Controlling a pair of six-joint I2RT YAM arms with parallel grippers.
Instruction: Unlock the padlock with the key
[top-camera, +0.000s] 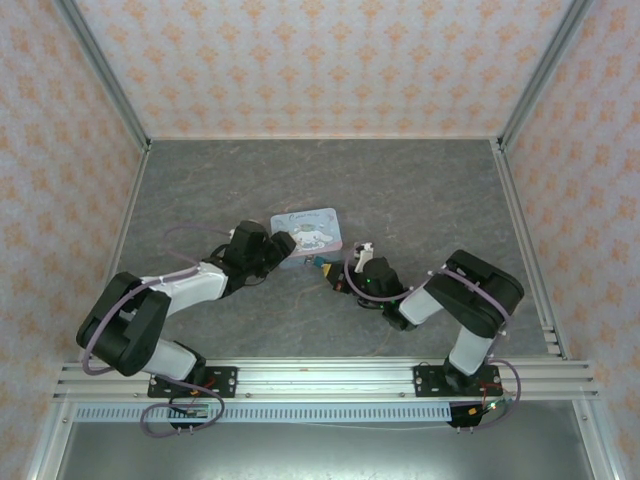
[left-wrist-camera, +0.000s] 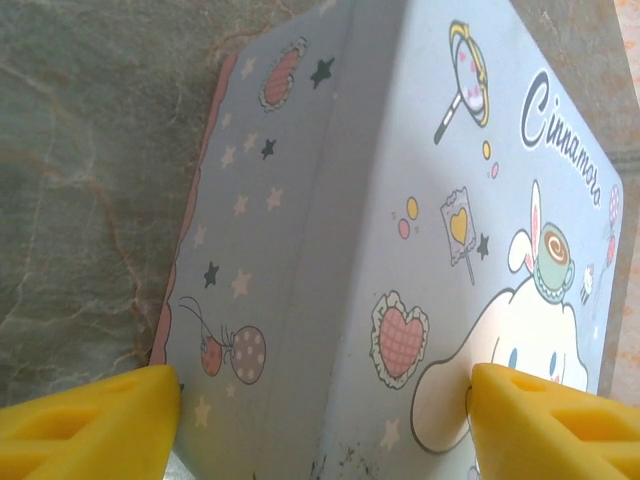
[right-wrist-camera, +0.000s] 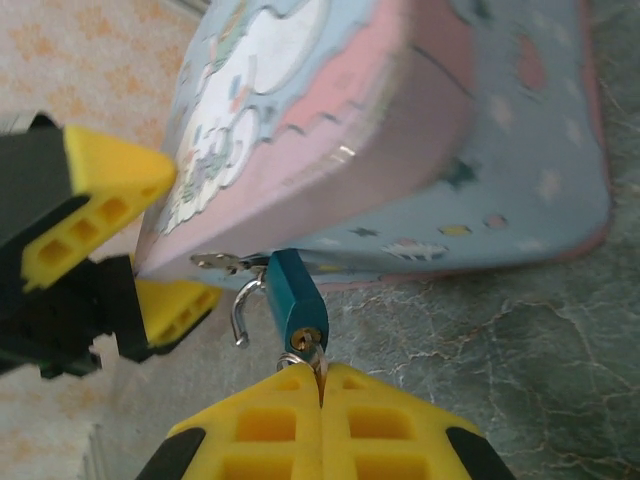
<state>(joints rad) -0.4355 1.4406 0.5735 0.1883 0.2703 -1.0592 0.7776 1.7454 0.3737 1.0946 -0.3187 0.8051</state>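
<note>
I have my right fingers (right-wrist-camera: 270, 420) clenched on the key (right-wrist-camera: 312, 352), seated in the padlock (right-wrist-camera: 293, 300) just past their tips, left fingers (left-wrist-camera: 90, 420) open around the tin (left-wrist-camera: 400, 200); next, I reckon, a careful twist.

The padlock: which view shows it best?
The right wrist view: the padlock is close, with its teal body, thin shackle and the key at its keyhole, held by the right gripper. The top external view gives a tiny teal spot beside the tin. The left wrist view faces the tin's lid.
</note>
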